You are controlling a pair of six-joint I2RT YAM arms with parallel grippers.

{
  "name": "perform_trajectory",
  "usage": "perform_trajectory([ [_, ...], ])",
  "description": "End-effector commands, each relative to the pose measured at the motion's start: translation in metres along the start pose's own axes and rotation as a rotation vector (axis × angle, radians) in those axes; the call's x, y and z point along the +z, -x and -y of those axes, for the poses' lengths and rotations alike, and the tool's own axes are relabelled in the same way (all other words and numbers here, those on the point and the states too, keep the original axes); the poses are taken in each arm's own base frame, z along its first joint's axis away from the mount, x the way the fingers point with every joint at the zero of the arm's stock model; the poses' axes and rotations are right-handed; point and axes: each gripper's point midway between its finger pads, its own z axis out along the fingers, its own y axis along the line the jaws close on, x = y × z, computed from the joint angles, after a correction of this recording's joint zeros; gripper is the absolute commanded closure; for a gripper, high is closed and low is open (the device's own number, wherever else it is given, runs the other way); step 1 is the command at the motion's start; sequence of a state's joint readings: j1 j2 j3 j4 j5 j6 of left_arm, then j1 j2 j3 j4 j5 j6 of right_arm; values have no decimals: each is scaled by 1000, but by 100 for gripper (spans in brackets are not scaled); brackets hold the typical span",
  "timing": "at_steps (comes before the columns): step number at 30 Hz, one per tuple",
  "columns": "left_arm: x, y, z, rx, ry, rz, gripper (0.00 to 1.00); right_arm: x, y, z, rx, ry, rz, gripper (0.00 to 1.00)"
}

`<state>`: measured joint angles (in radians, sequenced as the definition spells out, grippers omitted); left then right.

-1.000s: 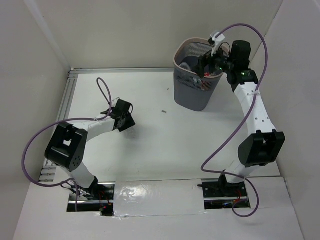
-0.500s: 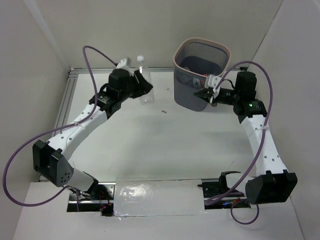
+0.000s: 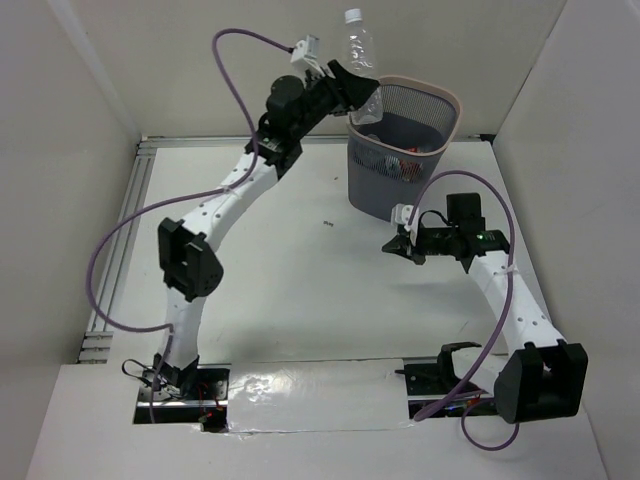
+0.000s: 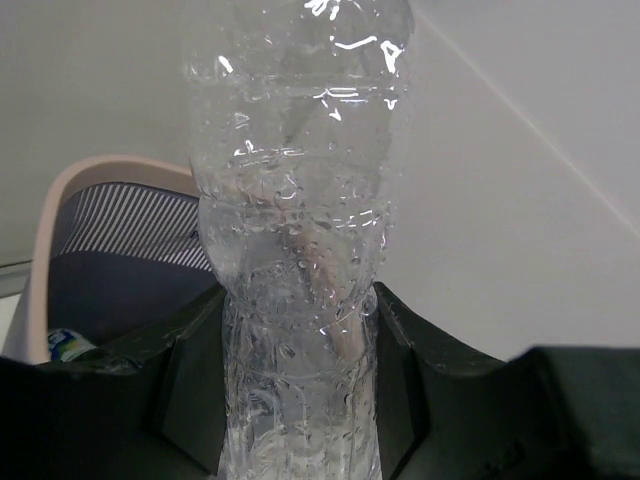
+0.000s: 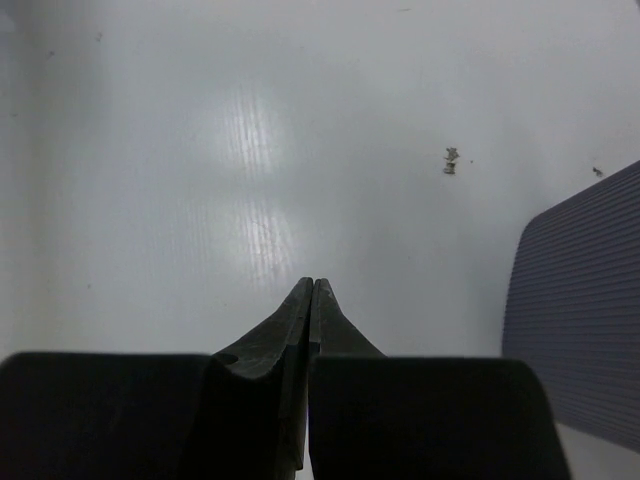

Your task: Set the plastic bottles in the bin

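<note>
The unlabelled bottle [image 3: 359, 50] has been rising from the table's [image 3: 280, 300] far left and is now hovering upright by the bin's [image 3: 385, 190] left rim. The left gripper [image 3: 362, 95] is pinching its lower body. The right gripper [image 3: 392, 246], pressed together and empty, is hanging low before the bin. This looks like the carrying step, and the next move is calling for reaching over the opening, then releasing.

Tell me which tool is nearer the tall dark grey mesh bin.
Left. The left tool, gripping a clear unlabelled plastic bottle, is up at the bin's far-left rim; the shut right tool hangs low over the table, on the bin's near side.
</note>
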<state>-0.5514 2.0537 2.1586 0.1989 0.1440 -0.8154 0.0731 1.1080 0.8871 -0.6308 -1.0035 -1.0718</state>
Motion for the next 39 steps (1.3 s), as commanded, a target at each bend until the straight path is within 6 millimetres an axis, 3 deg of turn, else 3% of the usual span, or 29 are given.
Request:
perform_trajectory([
  [1, 21, 26, 40, 12, -114, 180, 92, -2, 5, -11, -22, 10, 10, 100],
  [2, 26, 27, 31, 20, -85, 205, 87, 0, 1, -15, -10, 16, 7, 100],
  [3, 35, 12, 24, 24, -65, 205, 79, -1, 3, -15, -18, 12, 9, 100],
  [4, 38, 16, 23, 70, -46, 243, 75, 0, -2, -19, 6, 19, 5, 100],
  [5, 42, 5, 26, 80, -35, 238, 69, 0, -5, -23, 11, 22, 3, 100],
  [6, 45, 2, 18, 103, -15, 238, 60, 0, -4, -23, -1, 16, 7, 98],
  [7, 51, -10, 14, 129, 8, 234, 42, -3, -5, -24, 10, 5, 6, 96],
  [8, 54, -22, 12, 139, 14, 210, 36, -1, -9, -26, 26, 7, 5, 93],
  [11, 58, -39, -1, 162, 54, 186, 17, -3, -9, -24, 34, -12, 10, 59],
  [13, 60, -48, -9, 174, 71, 164, 10, -2, -12, -26, 42, -8, 7, 41],
  [14, 60, -46, -8, 186, 72, 164, 7, -3, -13, -24, 56, -18, 5, 27],
  [15, 61, -46, -8, 186, 68, 169, 0, -3, -11, -23, 48, -18, 16, 22],
  [19, 61, -38, -4, 209, 71, 183, 0, -2, -11, -26, 81, -12, 24, 10],
  [22, 52, -15, 17, 233, 42, 212, 0, -1, -11, -24, 106, -17, 27, 0],
  [25, 39, -3, 28, 273, 36, 204, 0, -3, -16, -14, 159, -71, 2, 0],
  [28, 3, 16, 57, 353, -12, 186, 0, -10, -20, -1, 256, -149, -29, 0],
  [29, -10, 18, 64, 384, -35, 170, 0, -9, -25, -1, 292, -155, -43, 0],
  [30, -37, 17, 71, 420, -50, 132, 0, -13, -24, 4, 342, -182, -46, 0],
  [32, -66, 6, 67, 439, -26, 55, 0, -17, -33, 15, 423, -248, -86, 0],
  [33, -95, 3, 61, 473, -9, 13, 0, -22, -33, 20, 475, -284, -89, 0],
  [35, -126, -6, 46, 481, 43, -39, 0, -29, -46, 35, 554, -383, -139, 0],
  [36, -148, -40, 11, 475, 108, -143, 0, -31, -50, 35, 640, -422, -146, 0],
  [37, -166, -39, -3, 476, 143, -154, 0, -35, -53, 41, 668, -459, -158, 0],
  [38, -191, -26, 4, 470, 144, -124, 0, -37, -57, 43, 685, -486, -172, 0],
  [39, -211, -52, -24, 463, 195, -191, 0, -43, -59, 48, 706, -513, -164, 0],
])
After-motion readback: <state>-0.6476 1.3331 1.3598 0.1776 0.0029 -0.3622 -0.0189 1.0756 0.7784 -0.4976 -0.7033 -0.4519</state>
